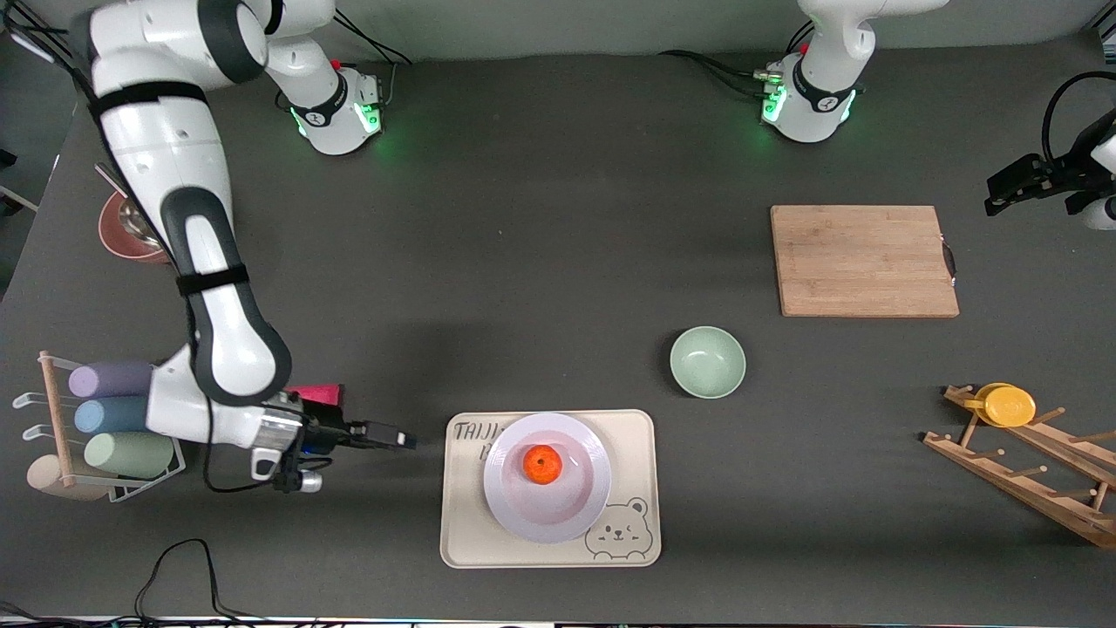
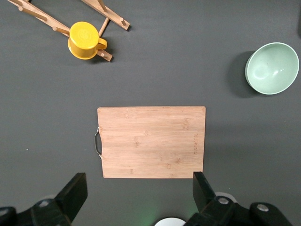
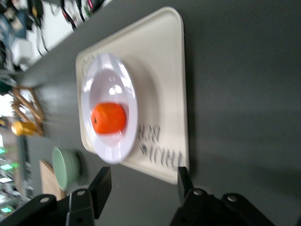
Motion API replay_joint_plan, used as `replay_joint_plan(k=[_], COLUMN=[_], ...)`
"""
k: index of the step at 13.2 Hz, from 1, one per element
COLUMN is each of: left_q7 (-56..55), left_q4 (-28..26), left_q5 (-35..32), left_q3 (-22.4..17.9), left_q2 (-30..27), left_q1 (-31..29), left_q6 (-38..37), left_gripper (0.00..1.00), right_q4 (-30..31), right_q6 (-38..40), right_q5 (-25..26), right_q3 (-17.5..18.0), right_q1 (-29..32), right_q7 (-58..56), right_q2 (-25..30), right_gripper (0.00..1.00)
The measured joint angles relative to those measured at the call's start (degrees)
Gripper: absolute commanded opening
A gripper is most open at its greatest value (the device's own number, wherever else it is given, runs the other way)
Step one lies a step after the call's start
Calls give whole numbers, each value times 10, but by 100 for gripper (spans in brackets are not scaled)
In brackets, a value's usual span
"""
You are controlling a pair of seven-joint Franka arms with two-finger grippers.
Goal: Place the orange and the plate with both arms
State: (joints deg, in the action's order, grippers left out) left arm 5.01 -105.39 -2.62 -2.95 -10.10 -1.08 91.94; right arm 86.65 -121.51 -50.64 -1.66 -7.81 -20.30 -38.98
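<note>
A: Where is the small round bright-orange fruit (image 1: pixel 542 464) being seen?

B: It is being carried in the shallow centre of the round pale lavender-white plate (image 1: pixel 506 497), and the plate is being borne by the rectangular cream tray printed with a bear (image 1: pixel 629 523). The tray is lying on the dark grey counter (image 1: pixel 540 244), nearer to the front camera than the mint-green bowl (image 1: pixel 707 361).

A: Is any long axis or pointing direction being shown?

B: None is being shown by the orange or the plate, both being round. The tray's long sides are running along the counter from one arm's end toward the other, and the plate is sitting level on it.

A: How is the right gripper (image 1: pixel 403 438) being held?

B: It is being held low over the counter just beside the tray, at the right arm's end, pointing toward the plate. Its fingers (image 3: pixel 101 186) are being kept apart, with nothing between them.

A: And the left gripper (image 2: pixel 138 188)?

B: It is waiting above the counter near the rectangular light wooden cutting board (image 1: pixel 863 260). Its fingers (image 2: pixel 75 190) are spread wide and nothing is being gripped. The yellow cup (image 1: pixel 1007 406) is resting on the wooden rack (image 1: pixel 1029 467).
</note>
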Motion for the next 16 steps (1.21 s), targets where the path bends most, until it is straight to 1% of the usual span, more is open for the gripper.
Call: replay_joint_plan(k=[1, 2, 4, 6, 7, 11, 14, 16], left_q7=[0, 0, -1, -1, -1, -1, -2, -2], left_q4=[0, 0, 0, 0, 0, 1, 2, 5], left_q5=[0, 0, 0, 0, 0, 5, 7, 7], left_q3=[0, 0, 0, 0, 0, 0, 0, 0], left_q2=[0, 0, 0, 0, 0, 0, 0, 0], left_q1=[0, 0, 0, 0, 0, 0, 0, 0], left_q6=[0, 0, 0, 1, 3, 10, 11, 12], left_gripper=[100, 100, 100, 100, 100, 100, 100, 100], right_q4=[14, 23, 33, 38, 40, 40, 41, 41], right_q6=[31, 67, 132, 178, 196, 238, 276, 289], right_q5=[68, 126, 225, 304, 335, 427, 458, 472], right_q3=[-4, -9, -22, -27, -28, -29, -29, -30], right_q1=[7, 14, 27, 34, 35, 36, 36, 36], right_q7=[25, 40, 53, 80, 97, 166, 219, 226], right_q2=[39, 75, 142, 193, 213, 272, 314, 337], right_gripper=[96, 100, 100, 100, 100, 100, 100, 100])
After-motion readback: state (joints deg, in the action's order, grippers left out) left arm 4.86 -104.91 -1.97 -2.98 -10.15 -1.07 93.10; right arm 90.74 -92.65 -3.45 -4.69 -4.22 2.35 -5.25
